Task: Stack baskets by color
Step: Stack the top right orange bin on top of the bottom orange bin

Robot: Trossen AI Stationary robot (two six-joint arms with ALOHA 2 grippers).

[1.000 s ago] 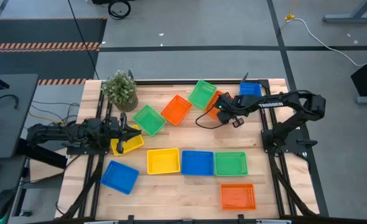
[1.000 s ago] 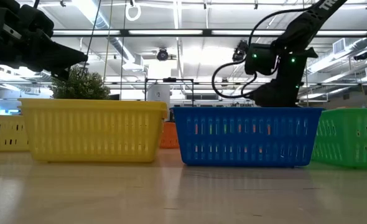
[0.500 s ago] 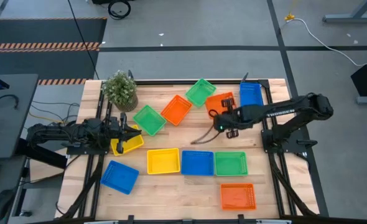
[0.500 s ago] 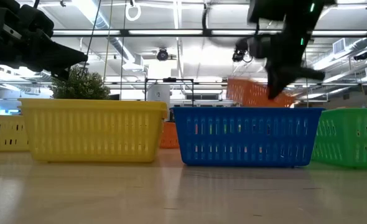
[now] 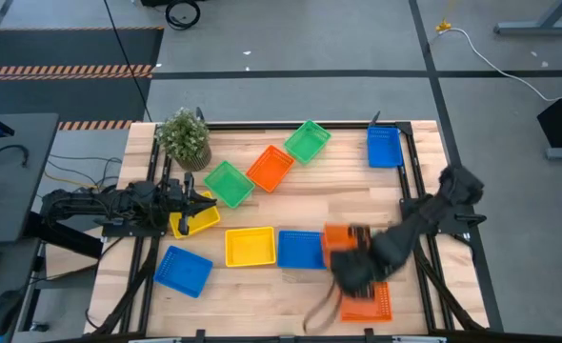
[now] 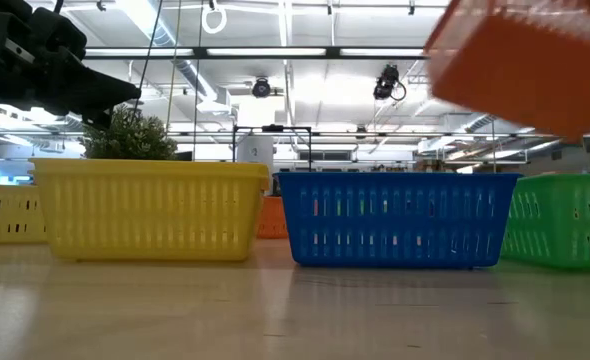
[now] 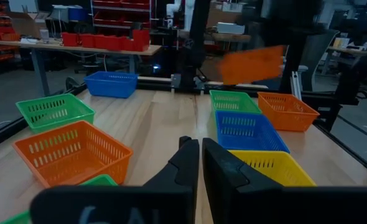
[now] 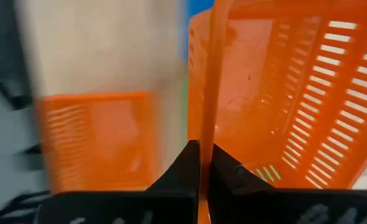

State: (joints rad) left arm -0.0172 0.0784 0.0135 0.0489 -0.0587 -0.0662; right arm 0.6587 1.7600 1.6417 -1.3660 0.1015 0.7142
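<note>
My right gripper (image 5: pixel 353 271) hangs over the table's near right part, shut on an orange basket (image 5: pixel 341 242), which shows blurred and high in the low view (image 6: pixel 535 60). Just below it a second orange basket (image 5: pixel 367 303) rests on the table. Yellow (image 5: pixel 250 246) and blue (image 5: pixel 298 250) baskets stand in a row to its left. My left gripper (image 5: pixel 208 202) waits shut at the left, level, over a yellow basket (image 5: pixel 193 221). Green (image 5: pixel 229 183), orange (image 5: pixel 269 168), green (image 5: pixel 308 141) and blue (image 5: pixel 384 147) baskets lie farther back. My right gripper pinches one side wall of the orange basket at its rim (image 8: pixel 206 118), one finger inside the basket and one outside. The fingers come from above, pointing down. The basket is lifted clear of the table and hangs tilted.
A small potted plant (image 5: pixel 184 136) stands at the far left corner. Another blue basket (image 5: pixel 183 271) lies near the front left. The right arm's dark links (image 5: pixel 433 214) reach over the table's right side. Bare wood shows in the middle, behind the row.
My right gripper has taken the orange basket from the far right of the table, lifted it clear and swung it fast toward the near edge, rolling its wrist on the way. The basket now hangs over the near right baskets.
</note>
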